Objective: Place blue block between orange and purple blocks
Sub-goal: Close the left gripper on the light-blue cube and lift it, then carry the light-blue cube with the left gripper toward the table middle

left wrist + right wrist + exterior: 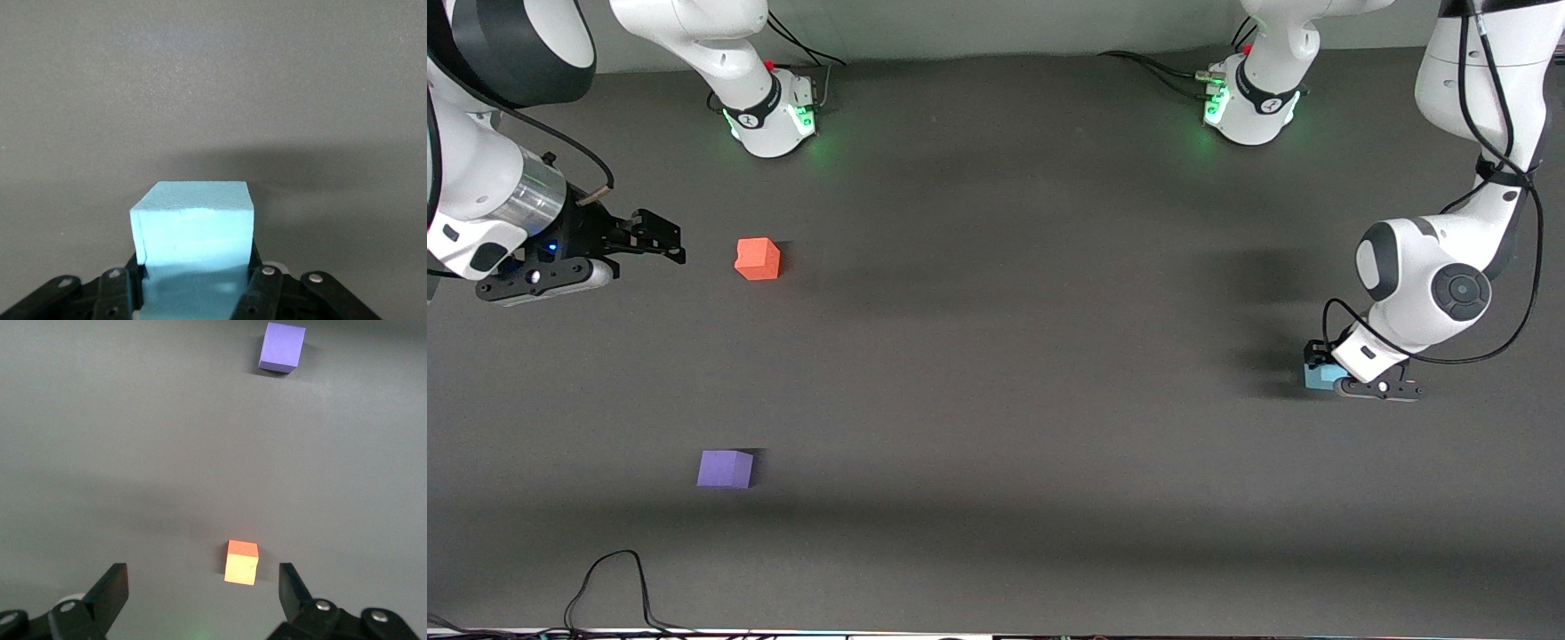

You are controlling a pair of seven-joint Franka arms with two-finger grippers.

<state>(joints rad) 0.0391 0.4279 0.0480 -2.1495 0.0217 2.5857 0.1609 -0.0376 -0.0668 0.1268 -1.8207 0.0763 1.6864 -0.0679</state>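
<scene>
- Left gripper [1327, 375] sits low at the table, at the right middle of the front view, jaws closed on the blue block [1318, 376]. In the left wrist view the blue block [195, 250] fills the lower centre, pinched between the two fingers [262, 290]. The grip is low on its sides, so the top half stands clear.
- Whether the block rests on the table or is just lifted I cannot tell.
- Orange block [758, 259] lies in the upper left of the front view; purple block [725, 468] lies in the lower left, nearer the front camera. The two stand well apart with bare table between them — that gap is the target.
- Blue block is well apart from both, at the left arm's end of the table; judged, the carry across is not yet done.
- Right gripper [660, 240] waits at the left edge of the front view beside the orange block, jaws wide and empty. Its wrist view frames the orange block [241, 563] between the fingers [293, 588], purple block [282, 347] at the top — probably parked clear of the gap.
</scene>
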